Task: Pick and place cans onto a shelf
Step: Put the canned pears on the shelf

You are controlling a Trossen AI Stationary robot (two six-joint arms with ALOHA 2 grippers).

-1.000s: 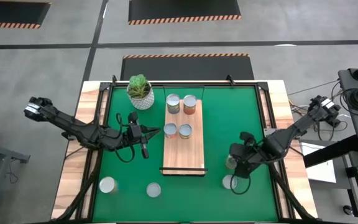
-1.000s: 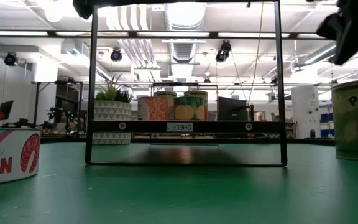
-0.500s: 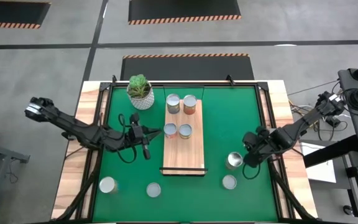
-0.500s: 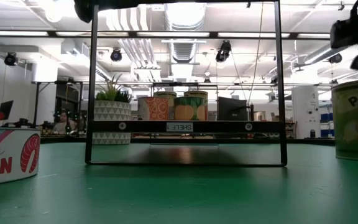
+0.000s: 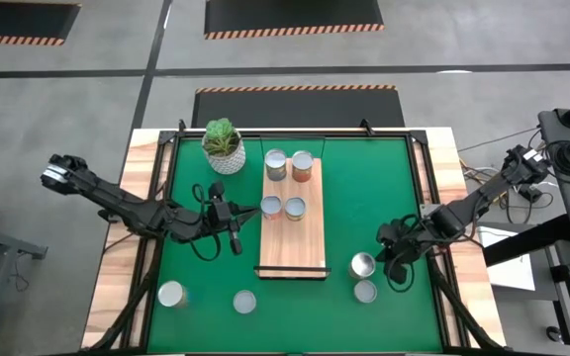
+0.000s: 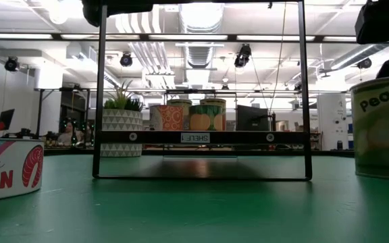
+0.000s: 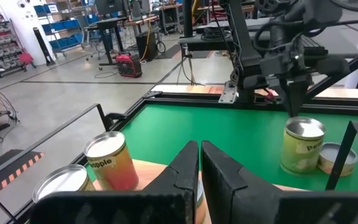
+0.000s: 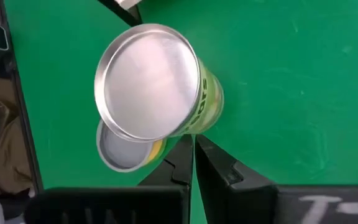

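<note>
Writing: the low view is showing a salmon-pink can (image 6: pixel 5 165) at far left with letters ending "ON" and a fish picture; the shelf's dark end plate (image 6: pixel 195 137) is carrying a mirrored "SHELF 1" tag; the green can (image 6: pixel 381 128) at right is reading "Pears".
Left gripper (image 5: pixel 248 210): jaws are pressing together with nothing between them, tip hovering just beside the shelf's left long edge, level with the nearer pair of cans.
Shelf (image 5: pixel 292 242): the wooden board is held above the green mat (image 5: pixel 196 277) by a black frame, long axis running from the far side toward the near side, dark edge nearest the camera side.
Cans on shelf (image 5: pixel 288 166): four are standing upright in two pairs at the far half, just ahead of the left jaws.
Loose cans, left (image 5: pixel 171 294): two are standing upright, near-left of the shelf, well apart from both jaws.
Right gripper (image 5: pixel 388 259): jaws are sitting closed and empty, tip just beside the Pears can (image 5: pixel 363 265).
Pears can: standing upright, axis vertical, touching a lower can (image 5: pixel 365 291).
Plant pot (image 5: pixel 224 145): standing at the mat's far left.
</note>
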